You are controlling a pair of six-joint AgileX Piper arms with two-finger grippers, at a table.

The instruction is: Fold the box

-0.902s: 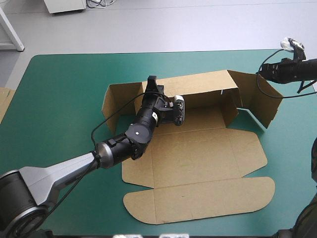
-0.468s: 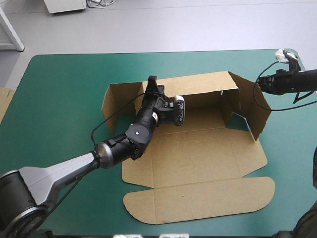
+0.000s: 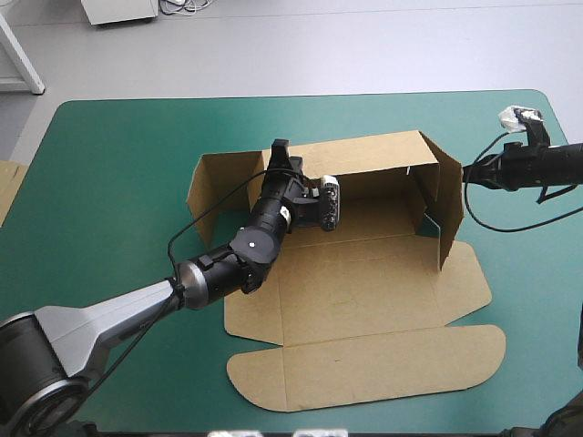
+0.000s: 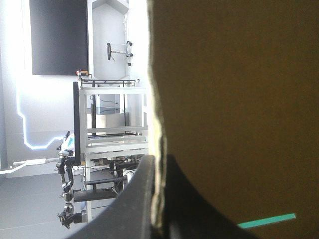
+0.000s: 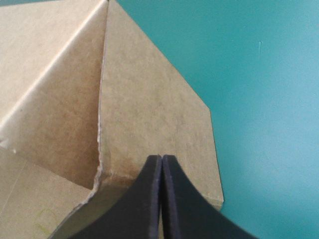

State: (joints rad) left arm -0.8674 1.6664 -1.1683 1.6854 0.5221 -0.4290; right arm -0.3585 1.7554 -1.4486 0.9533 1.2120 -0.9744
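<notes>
High view shows the box (image 3: 364, 282) on the bench (image 3: 118, 164), its back wall (image 3: 364, 155) pinched at the top edge between the left fingers (image 4: 145, 184). Just ahead of the right fingers (image 5: 158, 172), closed to a point, the side wall (image 3: 448, 214) has swung inward since earlier, nearly square, likely ready for tucking.

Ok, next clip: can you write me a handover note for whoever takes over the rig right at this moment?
Left gripper: shut on the box, pinching the top edge of its back wall.
Right gripper: shut, holding nothing, tip at the outer face of the right end flap.
Done: back wall upright, right end flap turned in nearly square to the back wall.
Left: left end flap is splayed outward; the front panels lie flat on the table. Walls are not yet raised and tucked.
</notes>
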